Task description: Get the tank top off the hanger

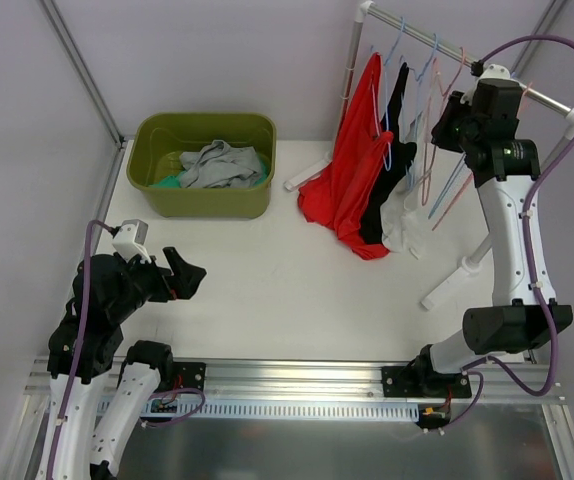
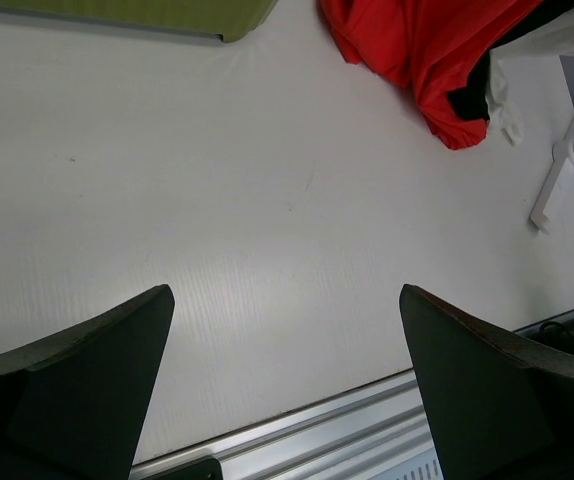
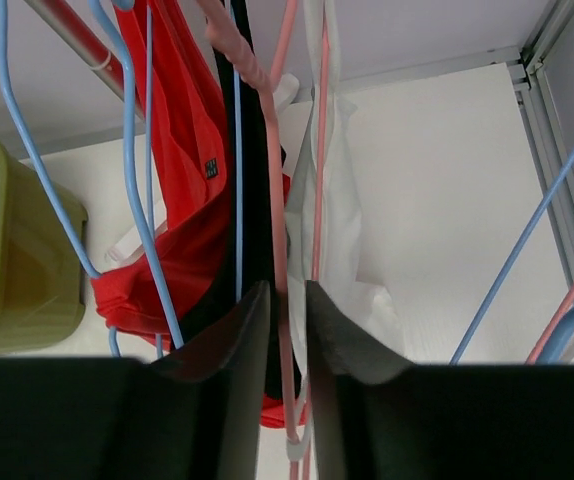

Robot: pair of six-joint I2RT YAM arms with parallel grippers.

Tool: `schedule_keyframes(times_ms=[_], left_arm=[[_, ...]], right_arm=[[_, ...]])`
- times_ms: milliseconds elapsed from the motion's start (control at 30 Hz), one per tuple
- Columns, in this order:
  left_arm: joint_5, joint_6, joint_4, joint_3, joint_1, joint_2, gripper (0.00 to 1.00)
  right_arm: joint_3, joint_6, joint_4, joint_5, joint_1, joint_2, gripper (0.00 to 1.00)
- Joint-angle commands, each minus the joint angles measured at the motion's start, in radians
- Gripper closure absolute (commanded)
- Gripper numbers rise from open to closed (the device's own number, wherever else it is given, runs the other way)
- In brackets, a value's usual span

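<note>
Barely begun — tank tops (image 1: pixel 352 170) hang on the far rack (image 1: pixel 412 27); right gripper (image 3: pixel 287 290) narrow around a pink hanger (image 3: pixel 270 170), grip unclear; left gripper (image 2: pixel 285 292) wide, empty.

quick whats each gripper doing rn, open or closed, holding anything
left gripper: wide open, holding nothing.
right gripper: jaws nearly together either side of the pink hanger; cannot tell if it grips.

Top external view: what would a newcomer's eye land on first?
The red tank top hanging on the rack at far right. The right gripper is raised there, fingers either side of a pink hanger. A green bin of clothes sits far left.
</note>
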Motion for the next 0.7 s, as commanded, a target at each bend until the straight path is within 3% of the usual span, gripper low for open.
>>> schedule_keyframes(times_ms=[0,133,233,667], left_arm=[[0.018,0.008,0.040,-0.007,-0.014,-0.003,0.01],[0.018,0.008,0.040,-0.008,-0.020,-0.006,0.01],[0.020,0.008,0.041,-0.007,-0.023,-0.004,0.01],[0.010,0.007,0.041,-0.008,-0.040,-0.021,0.01]], right_arm=[[-0.006,0.017,0.070,0.045,0.005,0.004,0.79],[-0.036,0.044,0.089,0.083,0.010,-0.010,0.91],[-0.049,0.060,0.095,0.096,0.011,-0.030,0.95],[-0.148,0.123,0.188,0.045,0.014,-0.109,1.00]])
